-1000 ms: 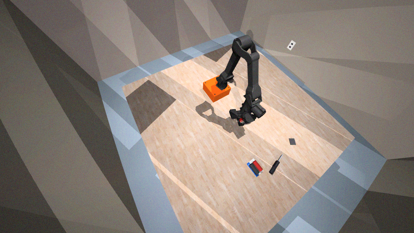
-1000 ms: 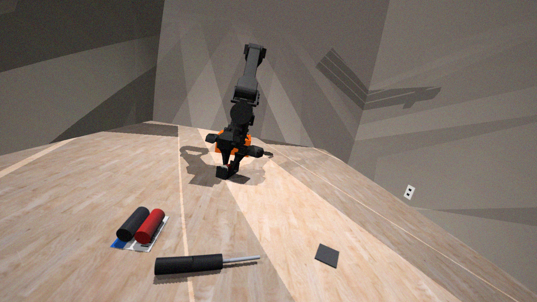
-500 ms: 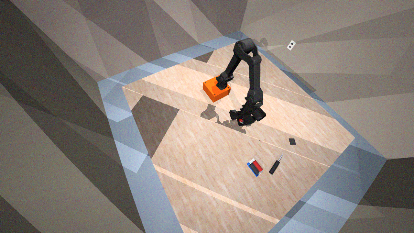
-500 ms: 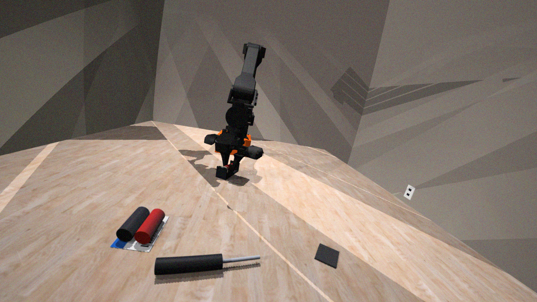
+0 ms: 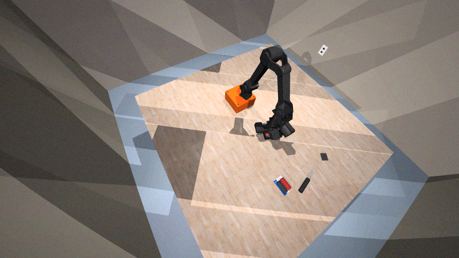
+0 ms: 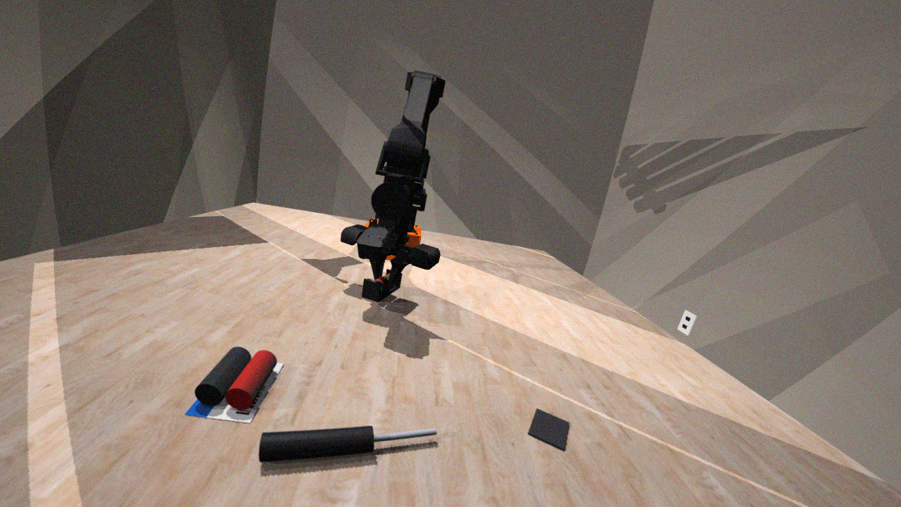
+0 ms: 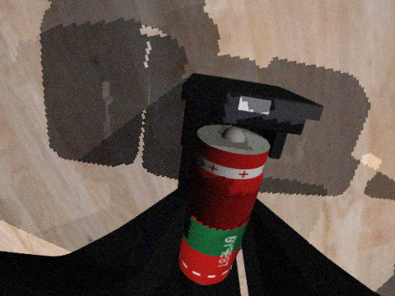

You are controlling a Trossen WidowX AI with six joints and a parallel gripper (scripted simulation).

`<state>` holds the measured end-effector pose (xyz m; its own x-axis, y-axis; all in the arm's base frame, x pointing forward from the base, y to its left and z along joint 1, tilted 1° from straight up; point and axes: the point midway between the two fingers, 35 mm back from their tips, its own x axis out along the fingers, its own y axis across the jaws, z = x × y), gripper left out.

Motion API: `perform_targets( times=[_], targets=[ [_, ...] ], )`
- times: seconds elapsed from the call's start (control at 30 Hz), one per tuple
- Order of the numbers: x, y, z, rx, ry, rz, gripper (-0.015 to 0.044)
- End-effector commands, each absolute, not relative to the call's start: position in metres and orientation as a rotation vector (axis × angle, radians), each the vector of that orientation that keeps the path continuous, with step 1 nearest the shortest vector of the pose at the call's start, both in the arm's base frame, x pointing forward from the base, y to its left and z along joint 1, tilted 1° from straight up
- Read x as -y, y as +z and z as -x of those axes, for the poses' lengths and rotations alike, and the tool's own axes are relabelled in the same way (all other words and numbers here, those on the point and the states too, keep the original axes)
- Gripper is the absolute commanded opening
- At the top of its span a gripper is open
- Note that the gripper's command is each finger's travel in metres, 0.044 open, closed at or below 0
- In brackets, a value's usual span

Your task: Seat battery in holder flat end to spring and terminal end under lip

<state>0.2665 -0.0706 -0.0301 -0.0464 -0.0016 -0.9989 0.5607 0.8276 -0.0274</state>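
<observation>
Battery is leaning in the grip, its terminal end showing outside the lip

The gripper (image 5: pixel 266 135) (image 6: pixel 381 279) (image 7: pixel 216 201) is holding the red and green battery (image 5: pixel 267 134) (image 6: pixel 383 278) (image 7: pixel 226 201) between its fingers, which are pressing on its sides. The battery is slanting at the black holder (image 5: pixel 266 138) (image 6: pixel 372 291) (image 7: pixel 251 87), so it is not yet lying flat. Its terminal end, with the round button, is pointing up and toward the lip side, but it is not sitting under the lip. The flat end is hiding from the wrist view, so I cannot tell if it is touching the spring.

The black arm (image 5: pixel 284 83) (image 6: pixel 402 144) is reaching down from its orange base (image 5: pixel 235 104) (image 6: pixel 414 236). Well apart from the holder, a black cylinder (image 5: pixel 281 187) (image 6: pixel 222 374) and a red cylinder (image 5: pixel 285 183) (image 6: pixel 252 379) are lying side by side on a blue and white card (image 5: pixel 275 182) (image 6: pixel 227 413). Near them a screwdriver (image 5: pixel 304 185) (image 6: pixel 317 443) is resting on its side, and a thin dark square (image 5: pixel 324 156) (image 6: pixel 548 429) is lying beyond its metal tip.
</observation>
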Motion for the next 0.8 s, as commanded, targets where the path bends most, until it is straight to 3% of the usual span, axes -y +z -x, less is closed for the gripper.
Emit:
perform_targets(
  times=[0.0,0.77],
  targets=[
    [0.0690,-0.0323,-0.2626,-1.595,-0.473,-0.462,0.0086],
    [0.0739,-0.0323,-0.2699,-1.594,-0.471,-0.463,0.0086]
  ],
)
